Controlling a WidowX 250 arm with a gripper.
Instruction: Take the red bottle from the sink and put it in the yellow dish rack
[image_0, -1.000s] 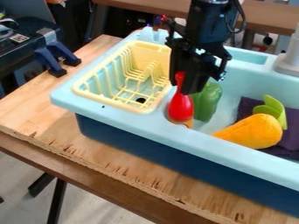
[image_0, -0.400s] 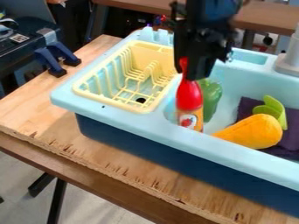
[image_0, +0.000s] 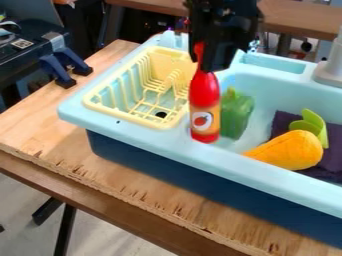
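1. Here's my tool (image_0: 208, 65), up at the top of the camera view over the toy sink (image_0: 180, 145), and it has the toy ketchup bottle (image_0: 204, 95) clasped by its narrow red nozzle!
2. And look at that bottle: it hangs close to upright, nozzle up, red body below, the orange label with a tomato picture facing the camera. Its base lines up with the sink's front edge; whether it touches there, I can't tell.
3. To one side of it, on the left of the view, sits the pale yellow dish rack (image_0: 127, 118), its wire-like ribs and slots open to the top, at that end of the light blue sink.
4. Over on the other side, a green toy bell pepper (image_0: 236, 116) stands in the basin, stem up, just beside my bottle in the view.
5. Farther right, there's the plump orange toy vegetable (image_0: 294, 149), lying with its narrow end toward the pepper, and a bright green curved piece (image_0: 312, 125) right by its thick end.
6. Under and around those two spreads a dark purple cloth (image_0: 284, 121). The grey faucet (image_0: 331, 70) rises at the back rim.
7. All of that on the wooden bench (image_0: 133, 185), with two blue-and-black clamps (image_0: 59, 72) at its left edge!
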